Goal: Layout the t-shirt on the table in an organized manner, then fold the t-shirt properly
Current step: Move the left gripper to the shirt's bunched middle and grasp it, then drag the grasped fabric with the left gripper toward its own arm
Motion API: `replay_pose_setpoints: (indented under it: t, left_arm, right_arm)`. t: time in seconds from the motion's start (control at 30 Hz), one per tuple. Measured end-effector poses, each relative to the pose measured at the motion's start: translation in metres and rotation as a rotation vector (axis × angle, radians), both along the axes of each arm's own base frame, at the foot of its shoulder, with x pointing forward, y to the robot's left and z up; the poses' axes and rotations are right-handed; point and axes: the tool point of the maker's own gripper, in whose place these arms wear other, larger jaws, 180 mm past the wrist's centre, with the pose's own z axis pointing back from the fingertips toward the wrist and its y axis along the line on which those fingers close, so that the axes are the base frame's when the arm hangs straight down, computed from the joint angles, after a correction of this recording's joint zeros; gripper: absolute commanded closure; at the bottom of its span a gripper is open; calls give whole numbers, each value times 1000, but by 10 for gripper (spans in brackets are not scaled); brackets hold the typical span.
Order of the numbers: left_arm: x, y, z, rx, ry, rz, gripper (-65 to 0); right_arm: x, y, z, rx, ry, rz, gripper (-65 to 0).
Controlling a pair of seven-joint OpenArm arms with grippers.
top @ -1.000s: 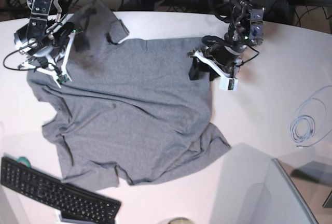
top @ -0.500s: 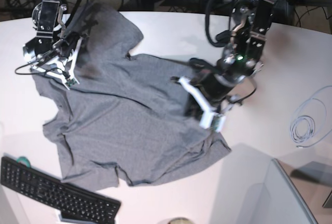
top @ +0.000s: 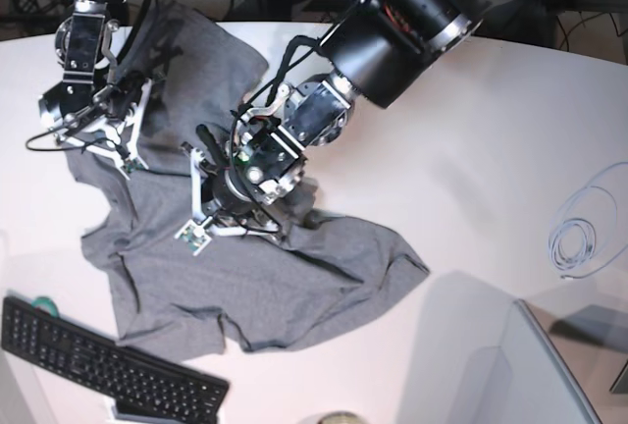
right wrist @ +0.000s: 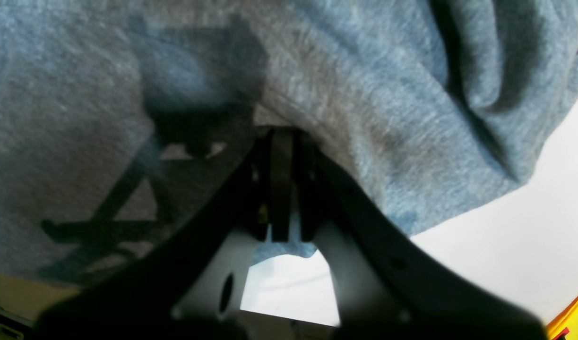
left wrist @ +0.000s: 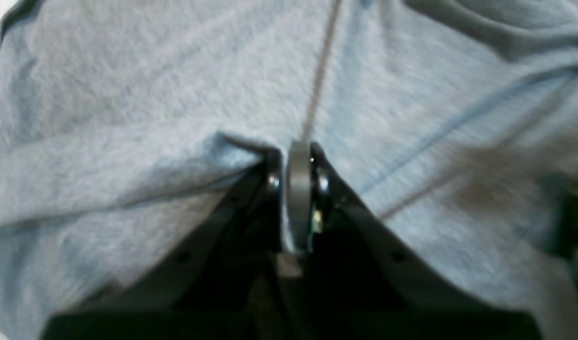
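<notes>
T-shirt crumpled on table, bulk toward 8 o'clock, far part bunched up at 11 o'clock. Left gripper over shirt middle, jaws pressed together, pinching fabric fold. Right gripper at 10 o'clock, jaws pressed together on shirt edge. Keyboard at 7 o'clock, key lettering unreadable. Cable coil at 3 o'clock. No brand or label legible.

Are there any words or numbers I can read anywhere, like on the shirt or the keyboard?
No readable text in any view.
t-shirt: plain grey, no print showing.
keyboard: the key markings are too small to read.
Both wrist views show mostly grey fabric and the shut grippers, nothing written.
</notes>
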Motion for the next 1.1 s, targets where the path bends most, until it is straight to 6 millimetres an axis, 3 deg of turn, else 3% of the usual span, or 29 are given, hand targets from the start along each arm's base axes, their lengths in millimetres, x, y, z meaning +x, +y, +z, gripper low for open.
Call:
replay_pose_setpoints:
  t: [0.13,0.17,0.27,0.33,0.43,0.57,0.73,0.8,0.97,1.1]
  left_arm:
    - [-10,-4,-9,-55,65,15,0]
    - [-11,-3,-9,-63,71,24,-25]
    - [-5,10,5,-167,80,107,-299]
    - [-2,34,23,-269,60,191,-446]
    - [1,78,52,-379,19,325,-555]
    - [-1,114,92,-595,-14,470,-555]
    - [-38,138,55,-667,161,618,-555]
    - [-36,134,57,-669,158,605,-555]
    - [-30,123,88,-728,96,553,-555]
    - [-50,141,66,-708,137,630,-555]
  right_arm:
    - [0,0,0,-1,0,1,-24]
    - [0,-1,0,-2,0,1,-24]
    - [1,0,0,5,-3,9,-24]
    - [0,2,0,-24,12,48,-24]
    - [0,2,0,-33,17,57,-24]
    - [0,2,0,-34,16,59,-24]
    - [1,3,0,-31,11,58,-24]
    - [1,2,0,-31,12,57,-24]
    - [0,2,0,-32,15,56,-24]
    - [0,2,0,-32,15,56,-24]
